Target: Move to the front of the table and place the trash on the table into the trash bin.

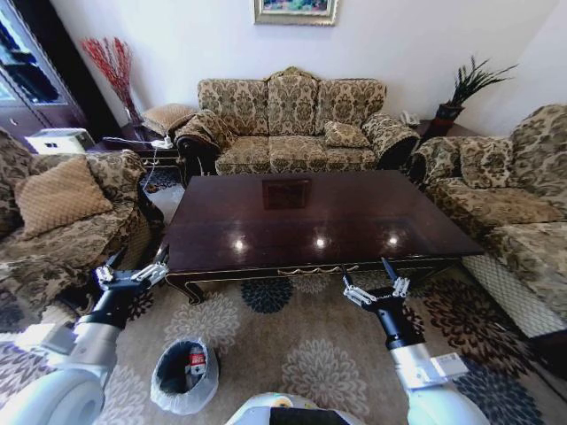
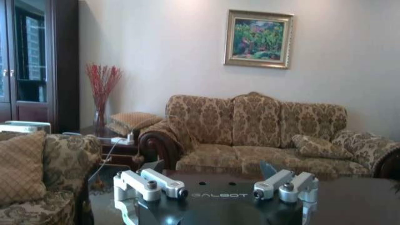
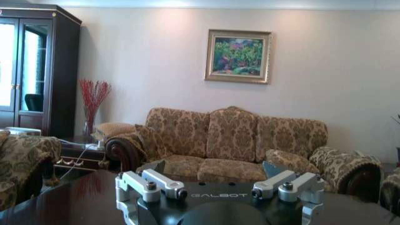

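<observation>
Facing the dark glossy reddish-brown table (image 1: 319, 221), I see no scraps on it; the bag-lined round bin (image 1: 184, 376) holds trash (image 1: 196, 361). Left gripper (image 1: 133, 273) and right gripper (image 1: 376, 288) hover open, empty. I'd scan before retracting.

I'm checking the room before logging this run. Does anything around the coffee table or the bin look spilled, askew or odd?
Nothing stands out. The table top is bare and glossy, with no spill. The trash bin stands upright on the rug, its bag over the rim and a red-labelled scrap inside. The left gripper and right gripper hang open near the table's front edge.
</observation>
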{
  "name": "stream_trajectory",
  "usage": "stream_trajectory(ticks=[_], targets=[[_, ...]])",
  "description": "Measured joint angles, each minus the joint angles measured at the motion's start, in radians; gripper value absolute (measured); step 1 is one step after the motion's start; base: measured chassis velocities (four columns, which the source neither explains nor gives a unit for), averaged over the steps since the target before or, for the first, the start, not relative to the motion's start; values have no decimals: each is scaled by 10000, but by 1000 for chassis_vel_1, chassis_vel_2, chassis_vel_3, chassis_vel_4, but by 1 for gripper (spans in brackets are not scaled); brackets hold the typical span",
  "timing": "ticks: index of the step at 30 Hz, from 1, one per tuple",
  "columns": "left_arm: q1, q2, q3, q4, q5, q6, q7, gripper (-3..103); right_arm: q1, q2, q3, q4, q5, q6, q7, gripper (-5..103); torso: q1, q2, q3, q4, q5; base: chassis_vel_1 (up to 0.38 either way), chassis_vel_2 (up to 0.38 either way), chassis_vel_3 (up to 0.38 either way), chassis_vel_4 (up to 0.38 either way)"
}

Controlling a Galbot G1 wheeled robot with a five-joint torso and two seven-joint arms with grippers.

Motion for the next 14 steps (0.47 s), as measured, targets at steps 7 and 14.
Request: stream_trajectory(ticks=[7,14], targets=[[-3,-4,2,29,6,0,3,100,7,-3,-2,-7,6,-1,0,100,0,0,0,0,-1,-41,-50,60,59],[-7,-8,3,43,12,0,3,100,10,-7,-2,-12,11,-5,0,100,0,0,0,-1,-1,-173,-194,170,185]])
